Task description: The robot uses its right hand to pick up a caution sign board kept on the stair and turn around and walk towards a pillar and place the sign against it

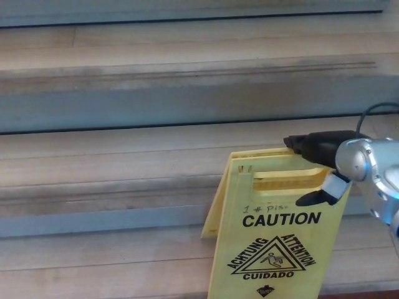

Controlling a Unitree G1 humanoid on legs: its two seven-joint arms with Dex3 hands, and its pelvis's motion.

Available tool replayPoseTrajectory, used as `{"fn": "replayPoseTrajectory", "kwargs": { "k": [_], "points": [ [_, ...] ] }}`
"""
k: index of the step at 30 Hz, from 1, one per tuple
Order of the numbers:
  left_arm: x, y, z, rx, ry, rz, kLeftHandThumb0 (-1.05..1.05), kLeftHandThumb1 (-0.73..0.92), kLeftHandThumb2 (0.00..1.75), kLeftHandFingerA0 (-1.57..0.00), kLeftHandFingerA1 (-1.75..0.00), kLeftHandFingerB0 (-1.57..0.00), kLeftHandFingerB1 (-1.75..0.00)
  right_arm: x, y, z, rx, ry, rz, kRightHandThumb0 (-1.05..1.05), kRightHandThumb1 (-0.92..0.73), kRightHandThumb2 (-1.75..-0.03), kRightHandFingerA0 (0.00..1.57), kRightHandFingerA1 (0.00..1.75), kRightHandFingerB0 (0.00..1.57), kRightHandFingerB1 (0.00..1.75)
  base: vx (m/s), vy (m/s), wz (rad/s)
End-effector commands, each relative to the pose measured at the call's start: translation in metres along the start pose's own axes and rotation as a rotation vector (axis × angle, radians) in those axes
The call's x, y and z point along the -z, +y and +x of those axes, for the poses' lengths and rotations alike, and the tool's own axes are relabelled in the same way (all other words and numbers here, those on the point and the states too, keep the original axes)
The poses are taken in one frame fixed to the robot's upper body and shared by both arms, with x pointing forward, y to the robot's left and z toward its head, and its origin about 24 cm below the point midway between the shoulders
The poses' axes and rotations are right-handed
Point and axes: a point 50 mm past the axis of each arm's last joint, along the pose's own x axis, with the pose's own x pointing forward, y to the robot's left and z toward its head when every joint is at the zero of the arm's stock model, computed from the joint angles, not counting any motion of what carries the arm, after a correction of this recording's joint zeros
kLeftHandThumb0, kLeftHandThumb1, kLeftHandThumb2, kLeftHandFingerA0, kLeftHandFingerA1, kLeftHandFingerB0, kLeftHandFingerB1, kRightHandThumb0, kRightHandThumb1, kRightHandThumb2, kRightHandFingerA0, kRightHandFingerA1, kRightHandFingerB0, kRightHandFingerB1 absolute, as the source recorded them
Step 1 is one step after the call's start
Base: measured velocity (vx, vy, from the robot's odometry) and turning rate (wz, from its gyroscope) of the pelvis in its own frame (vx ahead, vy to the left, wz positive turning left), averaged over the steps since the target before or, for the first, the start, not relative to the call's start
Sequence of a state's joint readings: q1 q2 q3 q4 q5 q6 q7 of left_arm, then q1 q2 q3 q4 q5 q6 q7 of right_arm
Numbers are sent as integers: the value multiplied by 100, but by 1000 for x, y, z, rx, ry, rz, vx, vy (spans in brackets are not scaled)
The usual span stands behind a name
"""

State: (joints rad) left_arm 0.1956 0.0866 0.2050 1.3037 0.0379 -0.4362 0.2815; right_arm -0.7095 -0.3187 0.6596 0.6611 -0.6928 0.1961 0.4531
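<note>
A yellow caution sign board stands unfolded on a wooden stair tread, at the lower right of the head view. It reads CAUTION above a slip-warning triangle, with a handle slot near its top. My right hand comes in from the right at the sign's top right corner. Its black fingers lie over and behind the top edge. The thumb hangs in front of the yellow face, just below the slot's right end. The fingers and thumb stand apart, not clamped. My left hand does not show.
Wooden steps with grey risers fill the view, rising away from me. A black cable loops above my silver right wrist. A lower tread runs behind the sign.
</note>
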Motion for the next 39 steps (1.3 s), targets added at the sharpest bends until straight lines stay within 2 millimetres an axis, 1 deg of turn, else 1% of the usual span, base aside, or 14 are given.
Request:
{"fn": "replayPoseTrajectory", "kwargs": {
  "k": [1,9,12,15,17,18,19,21,25,26,30,31,34,39],
  "points": [
    [6,6,-1,-18,24,8,-10,61,71,-103,-86,-93,-64,4,1,3,38,10,25,-76,-43,-84,0,11,0,16,0,0,0],
    [14,10,-5,-19,45,-5,6,51,88,-99,-82,-92,-64,9,9,5,103,-17,-4,-57,-47,-72,4,45,4,25,0,0,0],
    [19,14,-8,-31,40,-16,-22,63,59,-100,-88,-93,-63,13,23,5,146,-37,-85,-38,-56,-57,28,50,8,36,0,0,0],
    [20,16,-9,-35,27,11,-11,56,73,-101,-85,-89,-64,16,28,5,177,-63,-142,-33,-57,-56,41,56,11,39,0,0,0],
    [22,16,-10,-34,23,36,6,43,97,-101,-83,-87,-63,19,34,4,251,-90,-209,-27,-56,-57,67,82,22,42,0,0,0],
    [23,17,-11,-32,28,56,-16,57,65,-100,-81,-88,-61,20,36,4,279,-107,-227,-22,-54,-60,74,103,25,44,0,0,0],
    [24,18,-12,-36,25,56,2,48,92,-103,-86,-93,-63,19,41,3,325,-129,-265,-19,-50,-62,80,132,30,47,0,0,0],
    [25,19,-14,-39,3,53,7,43,102,-104,-86,-91,-63,18,44,2,370,-154,-306,-18,-51,-61,82,140,35,47,0,0,0],
    [26,20,-14,-45,12,57,4,58,79,-99,-80,-85,-62,13,46,0,500,-234,-373,-16,-57,-63,76,148,47,53,0,0,0],
    [28,20,-14,-43,20,67,-9,60,69,-99,-82,-88,-62,9,47,-1,537,-263,-378,-17,-57,-65,82,99,53,56,0,0,0],
    [30,21,-15,-40,31,68,0,57,87,-98,-85,-89,-65,1,48,0,602,-297,-394,-19,-58,-64,79,84,51,56,0,0,0],
    [30,21,-16,-47,25,88,-13,66,67,-100,-86,-88,-66,-1,48,0,603,-296,-396,-17,-55,-64,81,86,50,56,0,0,0],
    [30,20,-18,-39,5,97,-2,58,82,-100,-87,-89,-65,-5,53,2,626,-285,-395,-19,-51,-64,92,136,53,57,0,0,0],
    [29,15,-17,-19,-4,123,-4,56,88,-99,-89,-89,-68,3,77,0,676,-218,-387,-19,-54,-61,91,143,57,62,0,0,0]
  ]
}}
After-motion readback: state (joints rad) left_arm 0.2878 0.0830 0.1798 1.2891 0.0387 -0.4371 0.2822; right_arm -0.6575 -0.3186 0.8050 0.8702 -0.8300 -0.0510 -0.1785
